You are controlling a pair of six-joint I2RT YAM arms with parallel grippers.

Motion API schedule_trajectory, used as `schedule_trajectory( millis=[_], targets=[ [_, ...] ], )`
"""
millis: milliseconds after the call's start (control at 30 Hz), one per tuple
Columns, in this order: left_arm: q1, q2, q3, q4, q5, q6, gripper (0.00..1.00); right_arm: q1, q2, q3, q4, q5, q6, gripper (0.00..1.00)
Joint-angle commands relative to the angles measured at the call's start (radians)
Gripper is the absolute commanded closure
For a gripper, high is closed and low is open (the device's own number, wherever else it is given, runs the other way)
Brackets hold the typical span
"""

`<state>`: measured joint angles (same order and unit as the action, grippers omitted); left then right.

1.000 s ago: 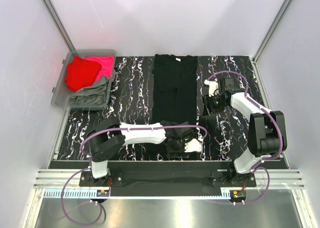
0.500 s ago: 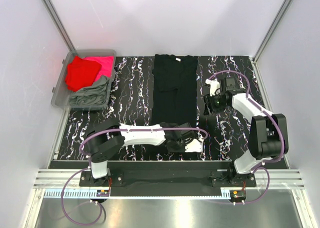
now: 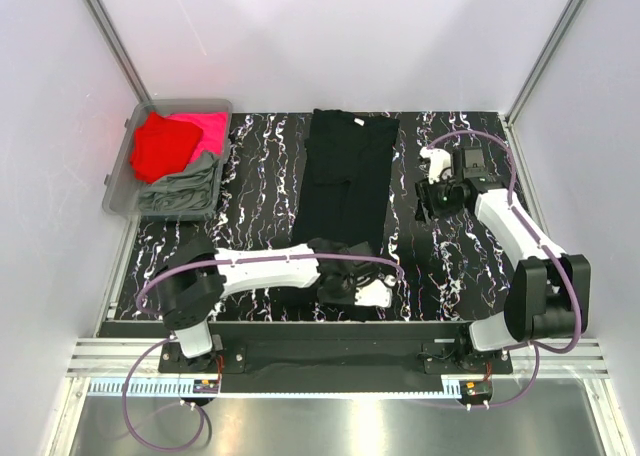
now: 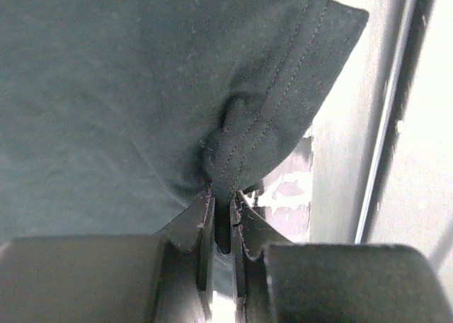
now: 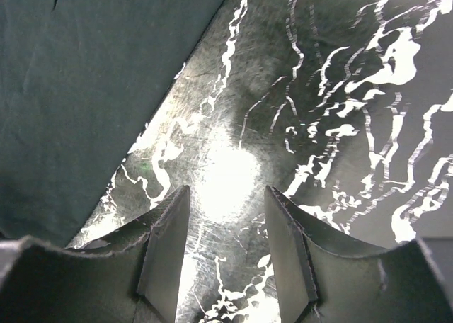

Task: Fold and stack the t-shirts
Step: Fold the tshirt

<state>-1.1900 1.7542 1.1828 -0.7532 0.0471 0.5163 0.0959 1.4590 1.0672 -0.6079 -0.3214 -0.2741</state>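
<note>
Black t-shirt lies lengthwise down the middle of the marbled table. From above, the left gripper sits on its near hem and the right gripper hangs just to its right. A grey bin well to its left holds a red t-shirt, a pink t-shirt and a grey-green t-shirt. At the left wrist, the jaws pinch tight on a stitched corner of the black cloth. At the right wrist, the fingers are spread with nothing between them, over bare table beside the shirt's edge.

Even bright overhead light; glare on tabletop.
</note>
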Motion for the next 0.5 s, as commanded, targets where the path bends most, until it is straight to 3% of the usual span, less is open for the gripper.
schedule_trajectory(
  millis=[0, 467],
  targets=[
    [0.024, -0.067, 0.078, -0.072, -0.044, 0.056, 1.0, -0.013, -0.043, 0.056, -0.038, 0.03, -0.031, 0.47],
    [0.245, 0.089, 0.409, -0.121, -0.041, 0.341, 1.0, -0.082, 0.03, 0.155, -0.027, 0.03, -0.019, 0.47]
  ],
)
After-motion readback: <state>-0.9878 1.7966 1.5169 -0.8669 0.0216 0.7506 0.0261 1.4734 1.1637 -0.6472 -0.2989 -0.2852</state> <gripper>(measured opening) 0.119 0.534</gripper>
